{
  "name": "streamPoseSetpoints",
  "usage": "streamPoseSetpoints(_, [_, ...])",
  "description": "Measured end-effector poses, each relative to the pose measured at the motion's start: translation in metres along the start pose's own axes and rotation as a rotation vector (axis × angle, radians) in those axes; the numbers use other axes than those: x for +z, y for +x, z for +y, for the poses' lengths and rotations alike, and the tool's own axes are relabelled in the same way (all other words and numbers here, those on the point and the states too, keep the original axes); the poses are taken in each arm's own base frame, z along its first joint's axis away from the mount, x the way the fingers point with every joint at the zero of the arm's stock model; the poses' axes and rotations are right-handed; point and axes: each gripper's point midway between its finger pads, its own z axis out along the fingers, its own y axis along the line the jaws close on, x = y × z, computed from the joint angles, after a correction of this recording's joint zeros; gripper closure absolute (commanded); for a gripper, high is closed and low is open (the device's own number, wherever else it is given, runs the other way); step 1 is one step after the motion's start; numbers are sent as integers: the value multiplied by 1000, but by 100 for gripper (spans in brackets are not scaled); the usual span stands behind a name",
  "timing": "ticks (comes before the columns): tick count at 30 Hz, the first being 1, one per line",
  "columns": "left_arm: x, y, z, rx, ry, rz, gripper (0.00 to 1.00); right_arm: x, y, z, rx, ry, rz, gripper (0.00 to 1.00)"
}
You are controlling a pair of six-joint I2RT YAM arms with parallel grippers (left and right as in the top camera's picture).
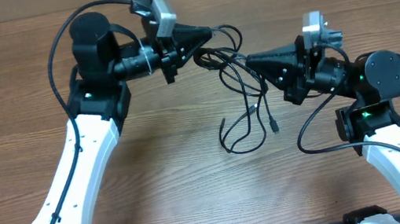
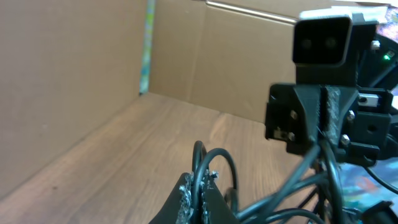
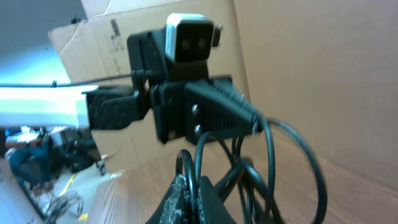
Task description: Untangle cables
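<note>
The left gripper (image 1: 210,29) and right gripper (image 1: 250,61) are both clamped tight on the cables (image 1: 230,68) at mid-table, toward the far side. Loose loops hang in the air below the grippers. The crossings are too knotted to trace, and the pinched strands are hidden between the fingers.

Wood-grain table (image 1: 197,200), brown. Plain cardboard wall (image 2: 68,56) upright at table edge; greenish tape strip (image 2: 148,43) vert. at corner seam. Right wrist view: cardboard panel (image 3: 298,74), small blk print mark (image 3: 115,28) nr top.
</note>
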Motion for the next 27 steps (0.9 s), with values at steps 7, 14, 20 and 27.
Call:
streamPoseSetpoints(7, [15,3,-17,-2,54,12,96,-1,-9,-10,62,60,-51,96])
streamPoseSetpoints(14, [31,4,-37,10,110,16,96,-1,-11,-13,79,77,-63,96])
streamPoseSetpoints(20, [31,4,-37,10,111,16,96,-2,-14,-18,83,106,-83,96])
streamPoseSetpoints(27, [31,9,-37,-21,109,34,96,-3,-26,-22,67,136,-136,96])
